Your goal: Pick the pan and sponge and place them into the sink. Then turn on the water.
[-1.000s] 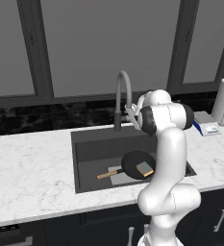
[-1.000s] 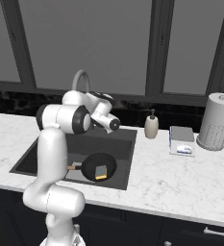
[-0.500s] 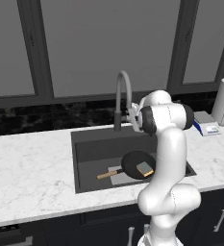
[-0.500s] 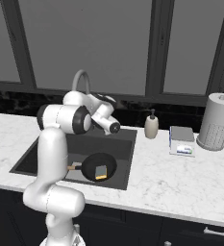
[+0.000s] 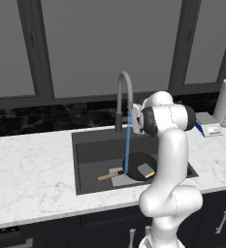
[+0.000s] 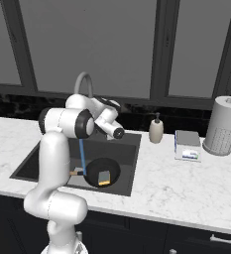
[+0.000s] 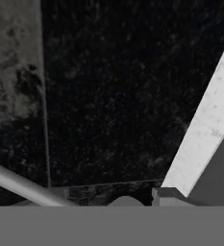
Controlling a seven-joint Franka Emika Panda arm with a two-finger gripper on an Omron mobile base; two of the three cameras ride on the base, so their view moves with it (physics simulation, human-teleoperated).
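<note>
Pan point(image 5: 139, 166) w/ sponge point(image 5: 146, 170) on it sits in sink point(image 5: 88, 145); water point(image 5: 127, 145) running, so task looks done. Gripper by faucet point(image 5: 123, 92); open/closed can't tell.

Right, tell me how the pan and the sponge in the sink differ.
The pan is round and black with a slim light wooden handle; the sponge is a small flat rectangle, mostly grey-green with a yellow edge. The pan is much the larger, and the sponge lies inside it. The blue water falls at the pan's left edge, beside the sponge. Both are in the sink.
</note>
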